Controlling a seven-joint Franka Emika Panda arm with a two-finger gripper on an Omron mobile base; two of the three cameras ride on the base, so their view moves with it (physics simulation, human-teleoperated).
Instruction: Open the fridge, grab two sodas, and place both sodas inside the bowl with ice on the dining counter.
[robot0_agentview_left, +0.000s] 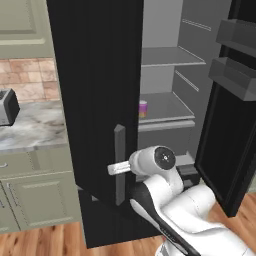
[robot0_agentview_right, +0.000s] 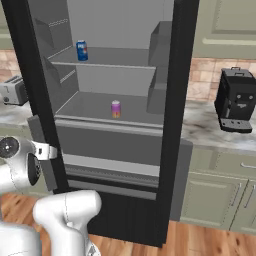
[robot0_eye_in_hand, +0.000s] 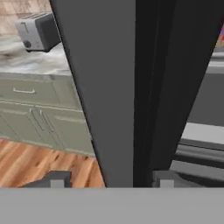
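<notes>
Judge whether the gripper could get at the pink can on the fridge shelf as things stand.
Probably not directly. The gripper sits low at the left door, whose edge stands between its jaws, and that door's edge lies between it and the pink can. The fridge itself is open.

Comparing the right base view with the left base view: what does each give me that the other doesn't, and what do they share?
Right base view alone: the blue soda on the upper shelf, and a black coffee machine on the wall counter right of the fridge. Left base view alone: the inside of the right door with its door bins, swung wide open. Both share: the open fridge interior, the pink soda on the lower shelf, the toaster on the wall counter, and the white arm beside the left door's handle.
</notes>
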